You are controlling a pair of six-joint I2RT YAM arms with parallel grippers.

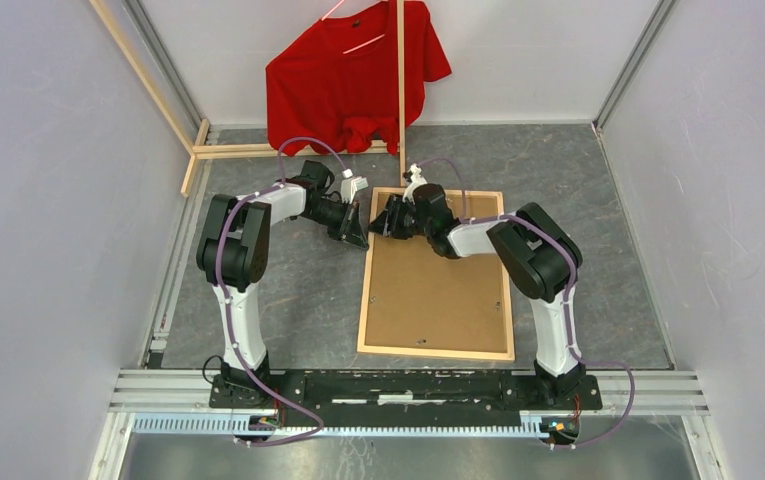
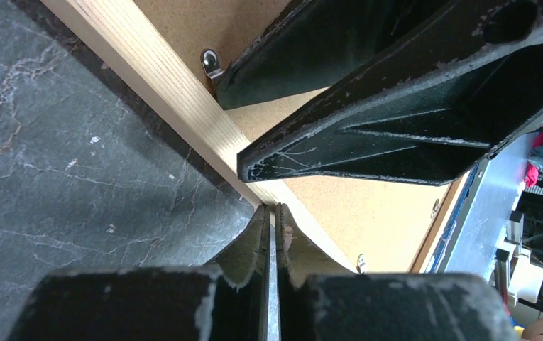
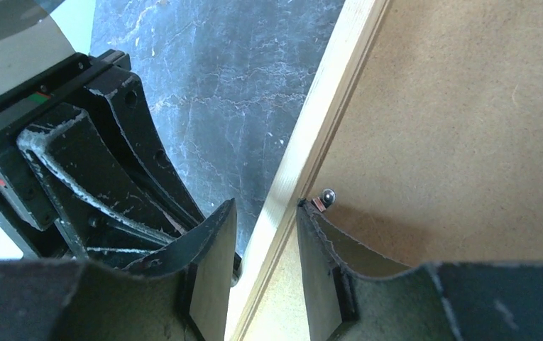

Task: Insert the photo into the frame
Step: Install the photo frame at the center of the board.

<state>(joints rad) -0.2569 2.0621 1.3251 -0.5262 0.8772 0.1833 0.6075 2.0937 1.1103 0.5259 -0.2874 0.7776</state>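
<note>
**Left gripper (image 2: 273,217) and right gripper (image 3: 266,206) meet at the far left edge of a face-down frame**

Closest to the left wrist camera, the left gripper's two black fingers are pressed together with only a hairline between them. Their tips sit at the outer edge of the frame (image 1: 365,300), where the light wood strip meets the grey table (image 1: 288,290). Whether anything thin is pinched between them cannot be told.

The frame lies flat on the table with its back up, showing a brown backing board (image 1: 438,290). It sits right of centre, between the two arms. Its long axis runs from the near edge toward the far wall, leaning slightly to the right at the far end.

The right gripper is parted and straddles the same wood strip. One finger hangs over the table and the other over the backing board, its tip touching a small metal stud (image 3: 327,194). It is not clamped on the strip.

Only the overhead view shows the whole frame, plus a red shirt (image 1: 353,80) hanging at the back wall and loose wooden slats (image 1: 228,150) at the far left. Only the wrist views show how the fingers stand. The left wrist view also picks out a metal tab (image 2: 211,62) on the backing board.
</note>
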